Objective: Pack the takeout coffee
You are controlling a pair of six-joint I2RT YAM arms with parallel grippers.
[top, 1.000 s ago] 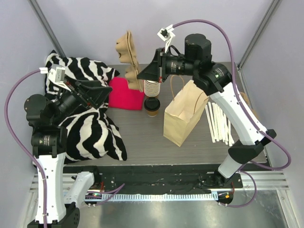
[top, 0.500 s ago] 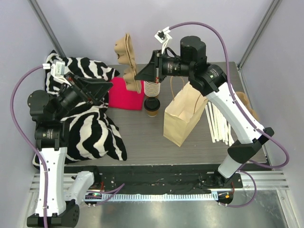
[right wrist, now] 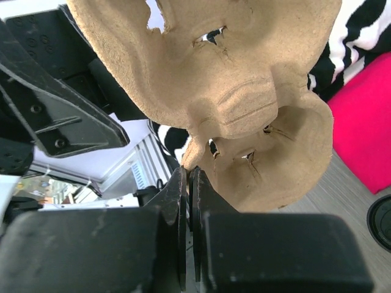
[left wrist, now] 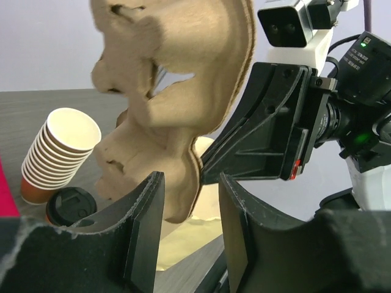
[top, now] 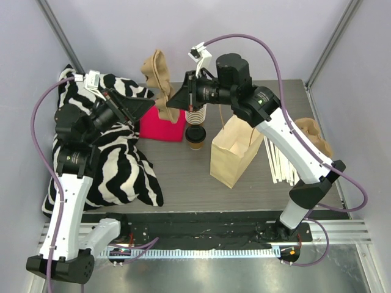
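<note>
The takeout coffee (top: 195, 135), a brown cup with a black lid, stands on the table in front of a stack of cream cups (top: 195, 114). It shows in the left wrist view (left wrist: 69, 205), and its lid edge shows in the right wrist view (right wrist: 383, 229). My right gripper (top: 173, 101) is shut on the edge of a tan pulp cup carrier (top: 157, 74) and holds it upright in the air (right wrist: 244, 91). My left gripper (top: 148, 105) is open. The carrier's lower edge (left wrist: 182, 195) hangs just beyond its fingertips (left wrist: 146, 220) without being clamped.
A brown paper bag (top: 235, 152) stands open right of the coffee. A pink block (top: 162, 126) and a zebra-striped cloth (top: 119, 171) lie at the left. Pale sticks (top: 282, 160) and another pulp carrier (top: 316, 135) lie at the right edge.
My right gripper has carried the carrier to the left. My left gripper has moved right until its open fingers are just short of the carrier's lower edge.
</note>
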